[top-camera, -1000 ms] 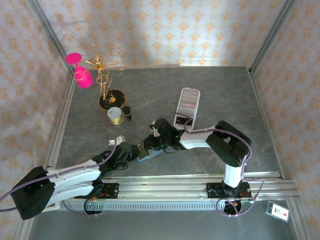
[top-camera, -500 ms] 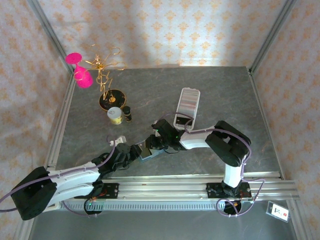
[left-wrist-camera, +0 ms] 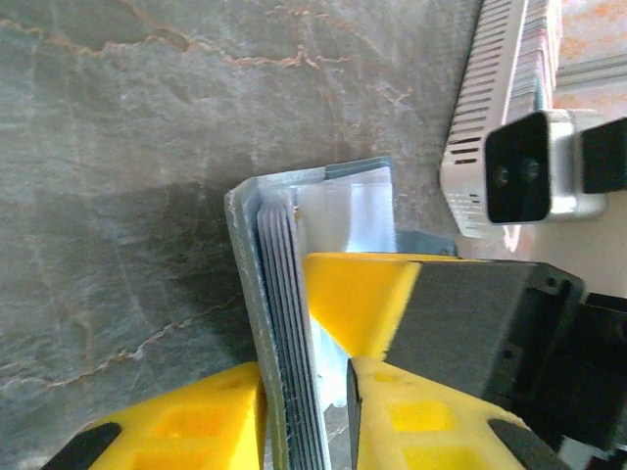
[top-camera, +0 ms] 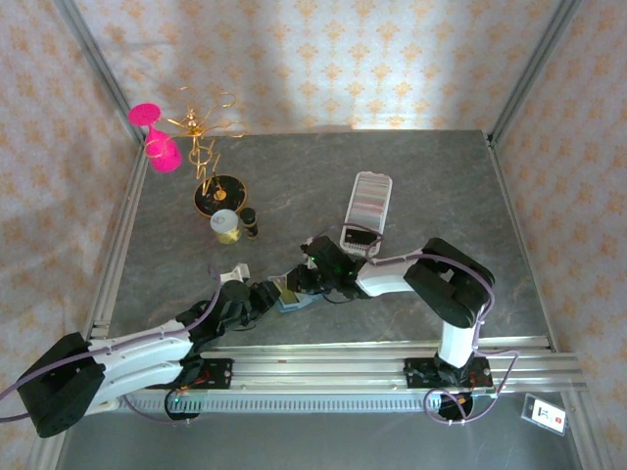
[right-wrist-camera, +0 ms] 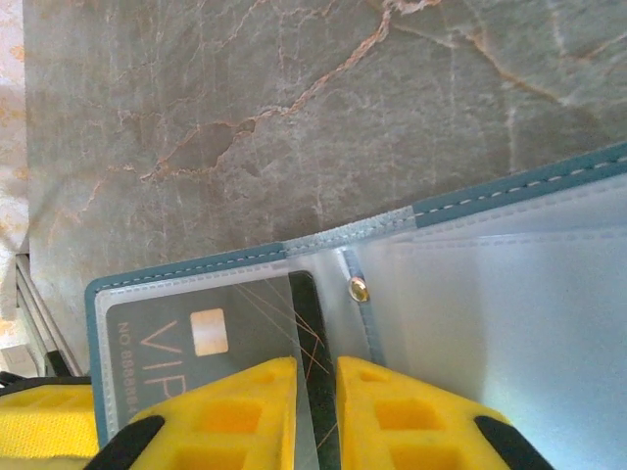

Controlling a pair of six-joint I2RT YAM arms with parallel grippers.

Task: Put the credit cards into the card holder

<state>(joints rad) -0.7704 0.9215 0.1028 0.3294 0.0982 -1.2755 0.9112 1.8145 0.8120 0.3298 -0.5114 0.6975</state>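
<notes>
Left claw (top-camera: pixel 266 296) and right claw (top-camera: pixel 300 282) are nose to nose in the top view. Both are on the teal card holder (top-camera: pixel 292 303), near the front of the grey tabletop (top-camera: pixel 294 176). Can't really read the jaws from up there tbh. Further back, the credit cards (top-camera: pixel 370 199) sit as a striped row in a long white tray (top-camera: pixel 359 239), well apart from the holder.

Left wrist cam: the left claw (left-wrist-camera: pixel 304 392) is closing in around the card holder (left-wrist-camera: pixel 277 274), seen edge-on. The stack of sleeves is between the yellow pads, but it hasn't got a firm hold of it yet. The right claw's yellow finger (left-wrist-camera: pixel 358 294) is tucked into the open leaf just beside. The white tray (left-wrist-camera: pixel 485 127) is at the upper right.

Right wrist cam: the right claw (right-wrist-camera: pixel 315 392) is nearly closed, gripping the dark bare strip of a VIP card (right-wrist-camera: pixel 196 333). The rest of that card sits under a frosted sleeve in the holder's left pocket. The card holder (right-wrist-camera: pixel 509 191) lies open on the tabletop, with a small brass snap (right-wrist-camera: pixel 359 288) just beside the card's edge.
</notes>
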